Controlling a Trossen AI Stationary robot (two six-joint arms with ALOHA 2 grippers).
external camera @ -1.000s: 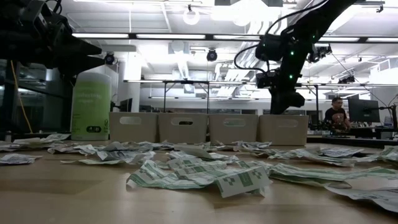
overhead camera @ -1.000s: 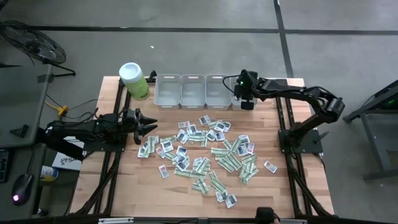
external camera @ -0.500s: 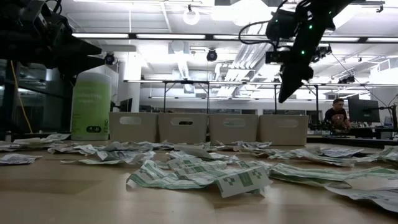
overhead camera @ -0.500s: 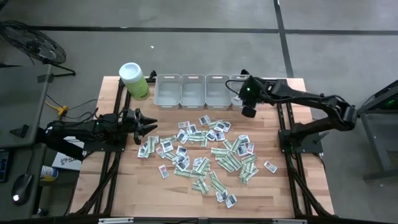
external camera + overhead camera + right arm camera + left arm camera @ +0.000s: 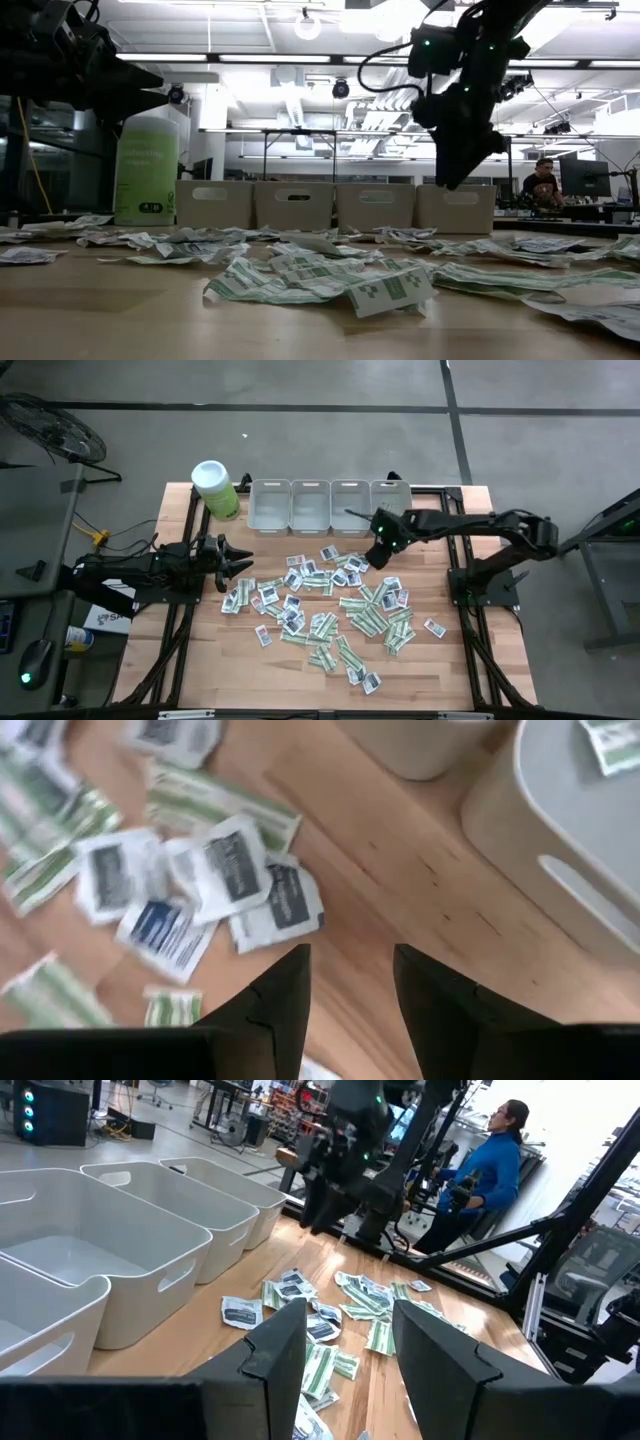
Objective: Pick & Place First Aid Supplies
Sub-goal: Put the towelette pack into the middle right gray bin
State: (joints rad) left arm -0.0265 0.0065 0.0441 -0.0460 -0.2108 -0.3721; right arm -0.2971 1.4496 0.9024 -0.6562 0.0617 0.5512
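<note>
The packets [image 5: 335, 605] lie scattered across the middle of the table [image 5: 200, 660], most of them below the row of four grey bins [image 5: 310, 508] that stands at the table's 12 o'clock edge. A green canister [image 5: 216, 490] stands at 11 o'clock, just beside the leftmost bin. The right gripper [image 5: 381, 552] hangs above the upper right edge of the pile, at about 1 o'clock from the pile's centre and just below the two rightmost bins. Its jaws are spread and hold nothing; the right wrist view shows bare wood and several white packets [image 5: 215, 880] between and ahead of the fingers [image 5: 270, 1005]. That view also shows one green-and-white packet [image 5: 615, 740] lying inside a bin [image 5: 570, 830]. The left gripper [image 5: 238, 563] waits at 9 o'clock, near the left edge of the pile, jaws spread and empty, clear of the packets. Progress assessment: the task is at an early stage. At least one packet is binned; the three left bins appear empty in the high view, and dozens of packets remain on the table. The right arm is judged to be positioned for the next pick from the white packets beneath it.
</note>
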